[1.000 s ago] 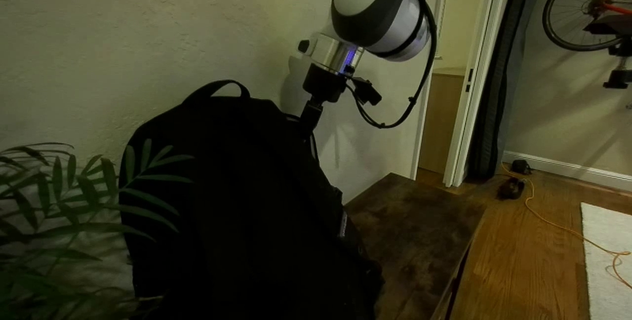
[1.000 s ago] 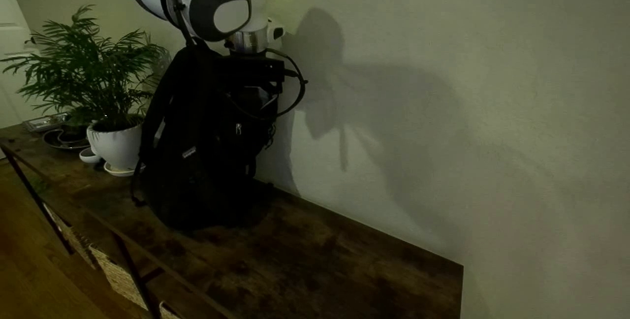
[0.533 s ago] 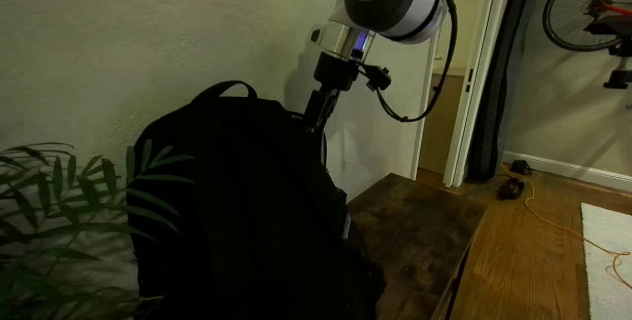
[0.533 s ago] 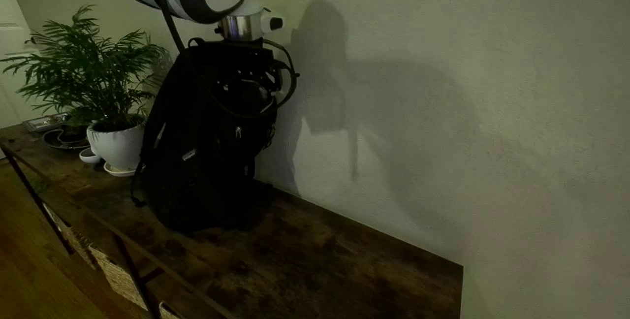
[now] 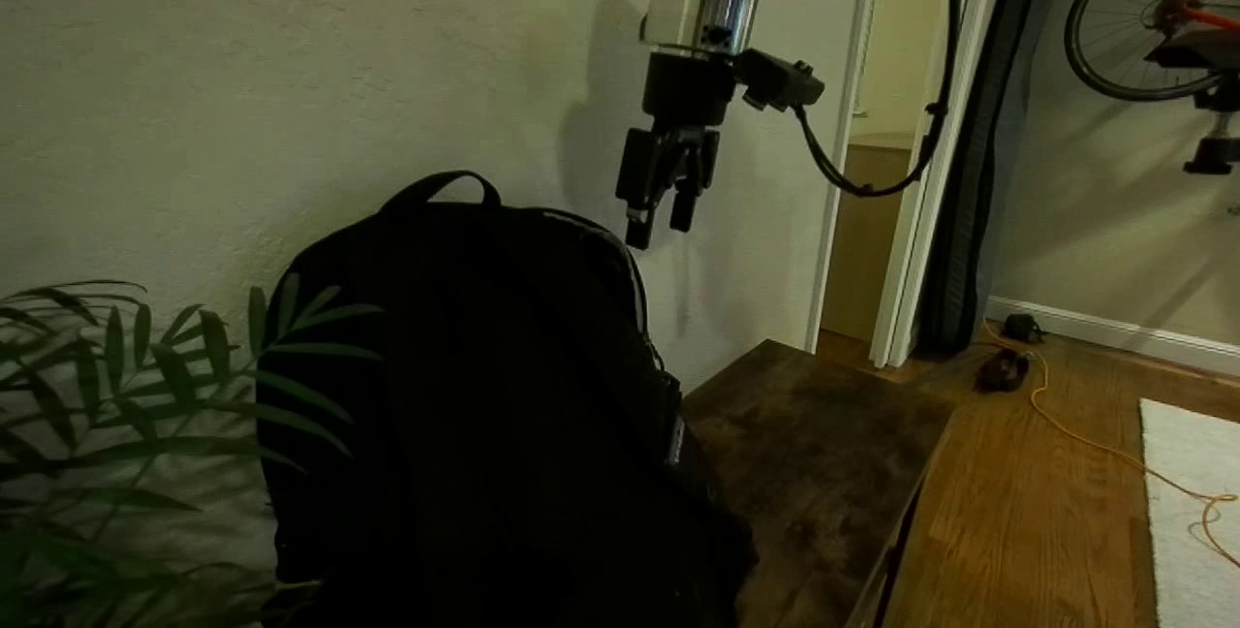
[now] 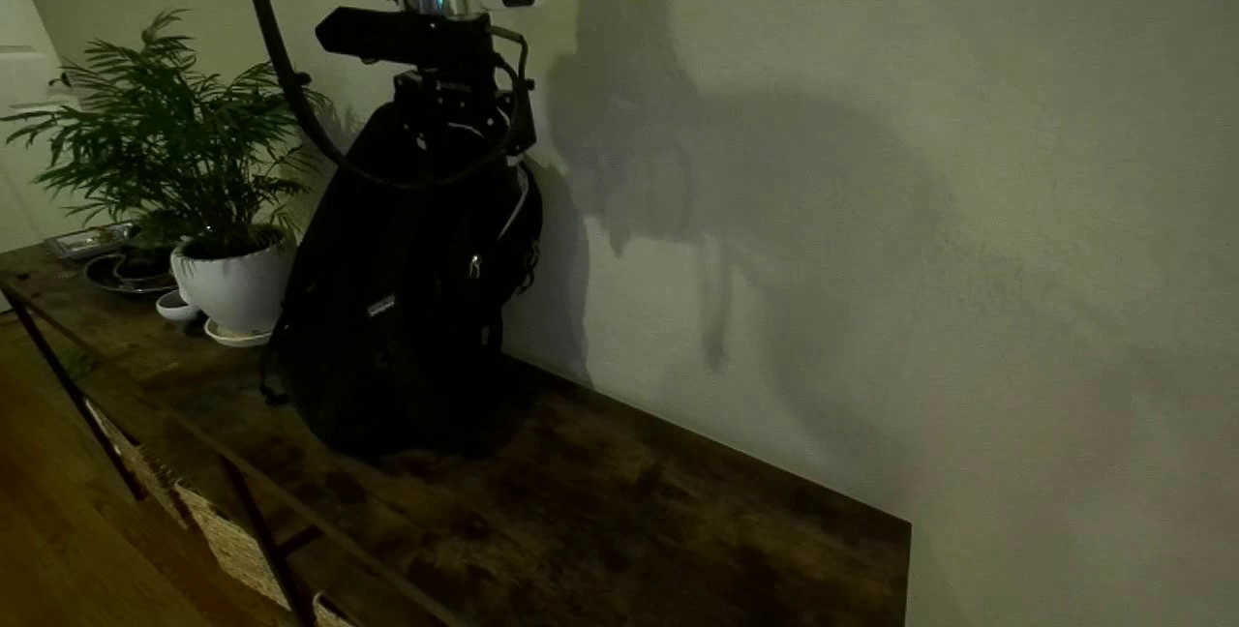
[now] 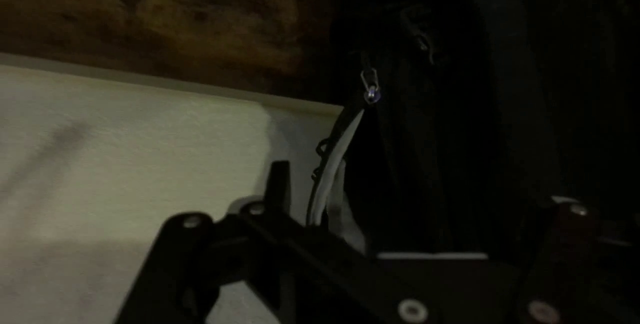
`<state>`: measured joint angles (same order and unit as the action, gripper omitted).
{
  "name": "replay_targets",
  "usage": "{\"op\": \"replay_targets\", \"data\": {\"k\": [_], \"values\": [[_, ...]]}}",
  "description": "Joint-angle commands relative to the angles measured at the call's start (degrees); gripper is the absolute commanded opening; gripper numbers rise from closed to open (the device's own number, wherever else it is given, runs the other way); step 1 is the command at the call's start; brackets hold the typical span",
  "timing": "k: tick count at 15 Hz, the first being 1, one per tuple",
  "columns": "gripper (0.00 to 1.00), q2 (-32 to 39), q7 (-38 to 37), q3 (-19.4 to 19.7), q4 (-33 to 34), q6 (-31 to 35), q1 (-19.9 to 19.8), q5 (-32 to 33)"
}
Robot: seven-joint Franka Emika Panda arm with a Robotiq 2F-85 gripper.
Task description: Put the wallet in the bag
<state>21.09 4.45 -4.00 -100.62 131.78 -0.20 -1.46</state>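
Note:
The bag is a black backpack standing upright on the wooden shelf top, seen in both exterior views point(image 5: 465, 395) point(image 6: 387, 337). In the wrist view the bag point(image 7: 425, 154) fills the right side, its zipper partly undone with a light edge along the opening. My gripper point(image 5: 661, 229) is above and beside the bag's upper side opening, pointing down, fingers apart and nothing between them. In an exterior view the gripper point(image 6: 465, 119) is above the bag's top, its fingertips hard to make out. In the wrist view one finger stands over the wall side. The wallet is not visible in any view.
A potted plant point(image 6: 232, 279) stands beside the bag, with a small white bowl point(image 6: 177, 306) and trays nearby. The wall point(image 6: 774, 221) is close behind the bag. The shelf top point(image 6: 600, 511) has an open front edge. A cable point(image 5: 945, 124) loops from the arm.
My gripper has risen up out of the bag's opening area and turned more upright. Its separated fingers now show clear above the bag. The bag's top has shifted slightly.

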Motion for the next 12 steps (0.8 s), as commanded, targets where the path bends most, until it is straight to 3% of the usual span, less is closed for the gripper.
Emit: {"op": "replay_targets", "data": {"k": [1,7,12], "values": [[1.0,-3.2,-9.99,3.59,-2.58,-5.52,2.76,4.98],[1.0,-2.59,-17.09,5.72,-2.77,-13.7,2.61,8.49],[1.0,-0.76,-14.74,5.55,-1.11,-13.45,1.83,7.34]]}}
